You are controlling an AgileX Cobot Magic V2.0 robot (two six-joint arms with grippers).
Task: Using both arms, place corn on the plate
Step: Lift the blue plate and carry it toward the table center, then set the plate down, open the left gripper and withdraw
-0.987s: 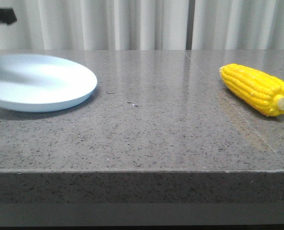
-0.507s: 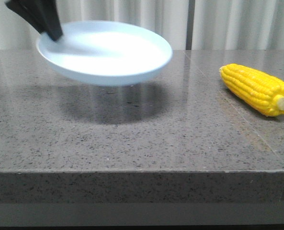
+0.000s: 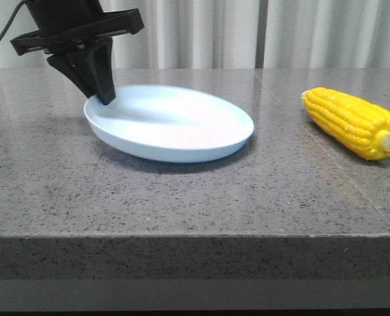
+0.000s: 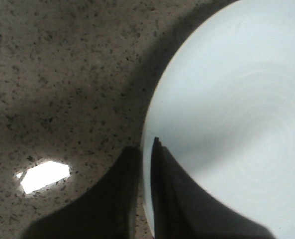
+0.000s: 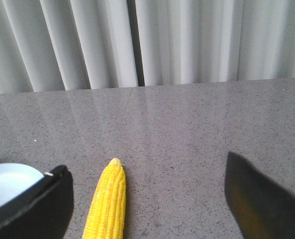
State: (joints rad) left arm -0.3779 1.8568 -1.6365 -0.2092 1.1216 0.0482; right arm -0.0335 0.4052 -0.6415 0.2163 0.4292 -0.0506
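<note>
The pale blue plate rests near the middle of the grey stone table, its left rim between the fingers of my left gripper, which is starting to open. In the left wrist view one dark finger lies inside the plate and the other outside its rim, with the left gripper straddling the edge. The yellow corn lies on the table at the right, stub end toward the front. My right gripper is open and wide, above and in front of the corn, which lies between its fingers nearer the left one.
White curtains hang behind the table. The table's front edge runs across the front view. A strip of bare stone separates plate and corn.
The left gripper carried the plate from the far left, lifted it through the air, and has brought it down near the table's middle. The corn has not moved.
</note>
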